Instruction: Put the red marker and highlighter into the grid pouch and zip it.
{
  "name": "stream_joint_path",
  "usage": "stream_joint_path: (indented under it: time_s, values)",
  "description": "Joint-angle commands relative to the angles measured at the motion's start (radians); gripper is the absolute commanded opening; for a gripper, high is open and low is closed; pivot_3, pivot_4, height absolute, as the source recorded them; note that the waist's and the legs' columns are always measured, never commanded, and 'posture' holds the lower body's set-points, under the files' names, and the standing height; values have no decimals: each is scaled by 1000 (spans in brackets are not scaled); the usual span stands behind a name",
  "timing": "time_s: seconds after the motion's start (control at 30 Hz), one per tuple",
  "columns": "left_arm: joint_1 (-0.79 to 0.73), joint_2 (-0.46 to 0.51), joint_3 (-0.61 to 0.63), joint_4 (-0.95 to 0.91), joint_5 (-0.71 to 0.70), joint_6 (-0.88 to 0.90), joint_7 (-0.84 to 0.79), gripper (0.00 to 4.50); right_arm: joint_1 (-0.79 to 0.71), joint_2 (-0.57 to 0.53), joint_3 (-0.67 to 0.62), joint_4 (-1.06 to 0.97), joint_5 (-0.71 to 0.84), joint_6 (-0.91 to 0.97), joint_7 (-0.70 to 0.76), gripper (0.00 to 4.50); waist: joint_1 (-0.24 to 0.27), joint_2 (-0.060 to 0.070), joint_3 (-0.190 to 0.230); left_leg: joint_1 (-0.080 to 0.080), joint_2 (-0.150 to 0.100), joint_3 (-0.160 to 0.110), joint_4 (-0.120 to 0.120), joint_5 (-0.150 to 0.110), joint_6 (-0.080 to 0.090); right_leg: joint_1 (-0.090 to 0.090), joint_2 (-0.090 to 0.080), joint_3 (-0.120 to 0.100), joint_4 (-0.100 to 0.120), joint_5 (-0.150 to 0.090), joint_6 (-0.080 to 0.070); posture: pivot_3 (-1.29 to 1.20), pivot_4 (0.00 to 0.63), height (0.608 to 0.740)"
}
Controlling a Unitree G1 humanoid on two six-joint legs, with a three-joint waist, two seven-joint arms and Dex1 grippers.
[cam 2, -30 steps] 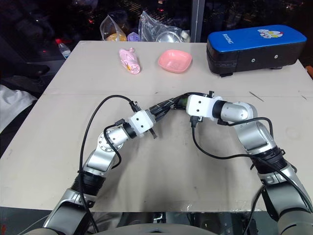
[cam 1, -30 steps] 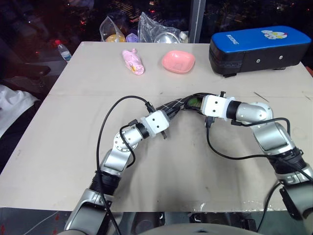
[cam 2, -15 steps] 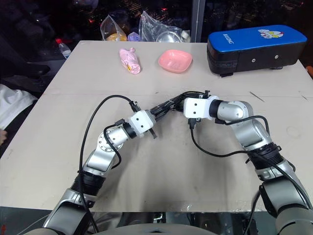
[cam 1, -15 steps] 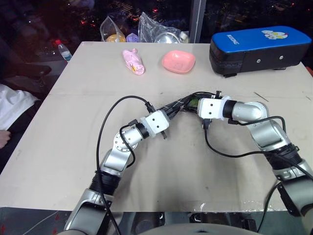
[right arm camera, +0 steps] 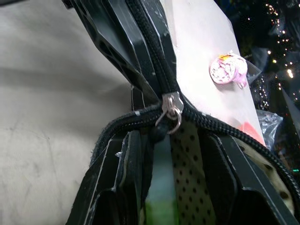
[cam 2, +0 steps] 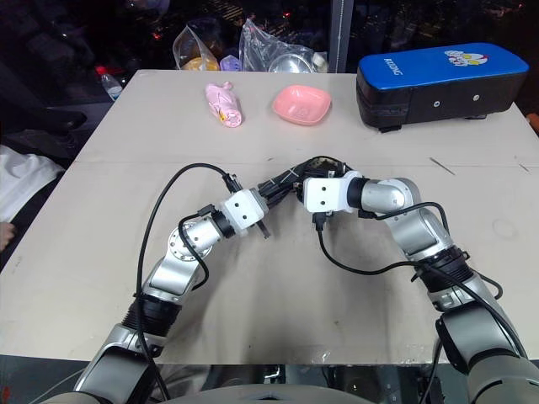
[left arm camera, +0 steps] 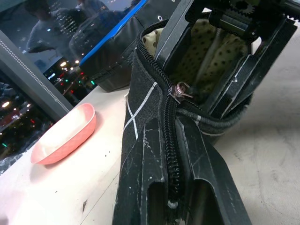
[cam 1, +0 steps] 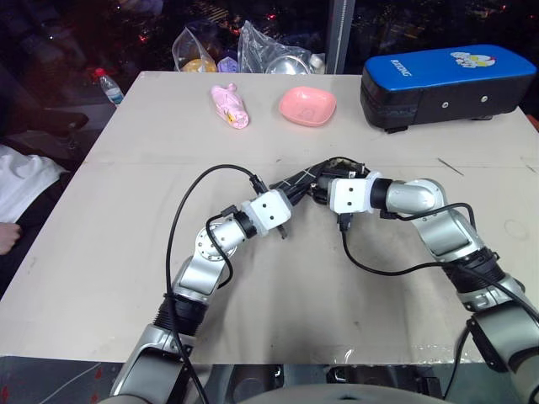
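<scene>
The grid pouch hangs between my two grippers above the middle of the table, its mouth open towards the right. My left gripper is shut on the pouch's zipped end, just behind the zipper slider. My right gripper reaches into the pouch's mouth against the dotted lining, open, with the light green highlighter loose between its fingers. The slider sits right at that gripper's fingertips. In the head views the right gripper nearly meets the left gripper. The red marker is hidden.
A blue-topped black case stands at the back right. A pink dish and a pink bundle lie at the back, with plastic bags behind them. A water bottle stands off the table's back left corner.
My right gripper has moved left and slightly down, further into the pouch's mouth, and the green highlighter no longer shows from above. The left gripper and pouch stayed put.
</scene>
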Motion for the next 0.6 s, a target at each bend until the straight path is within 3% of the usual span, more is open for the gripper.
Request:
stream_joint_path:
  time_s: [0.03, 0.1, 0.6]
  values:
    - [-9, -3, 3, -28, -2, -9, 5, 0, -19, 11, -8, -20, 17, -17, 0, 976, -1, 0, 0, 0, 0, 0, 0, 0, 0, 0, 0, 0, 0, 0, 0, 0, 150, 740]
    - [-6, -2, 4, -26, -2, -12, 6, 0, -15, 11, -12, -24, 17, -14, 0, 33, -1, 0, 0, 0, 0, 0, 0, 0, 0, 0, 0, 0, 0, 0, 0, 0, 150, 740]
    - [0, 5, 4, -5, 5, -18, 7, 0, 34, -44, -75, -104, 24, 52, -16, 33, 0, 0, 0, 0, 0, 0, 0, 0, 0, 0, 0, 0, 0, 0, 0, 0, 150, 740]
